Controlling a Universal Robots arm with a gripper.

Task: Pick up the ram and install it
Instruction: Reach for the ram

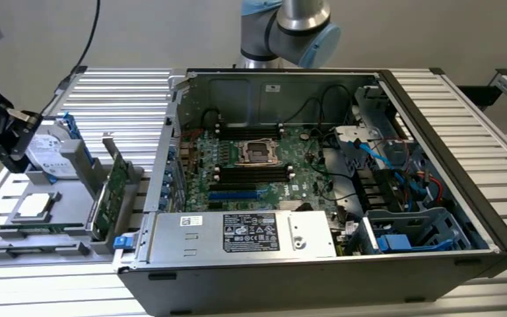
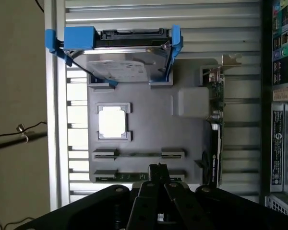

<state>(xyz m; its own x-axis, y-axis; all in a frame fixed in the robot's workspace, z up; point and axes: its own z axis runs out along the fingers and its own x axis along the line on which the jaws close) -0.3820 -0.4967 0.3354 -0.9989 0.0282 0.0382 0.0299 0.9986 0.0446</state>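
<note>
The ram is a thin green stick lying edge-up between two grey holders on the grey parts tray. In the exterior view the ram sits near the tray's front. A second green strip lies in the neighbouring holder, partly hidden behind my fingers. My gripper hangs above that end of the tray with its black fingertips pressed together and nothing between them. In the exterior view my gripper is at the far left, above the tray.
On the tray stand a hard drive in a blue carrier, a square silver processor and an upright green expansion card. The open computer case lies to the exterior view's right, with its motherboard and black memory slots exposed.
</note>
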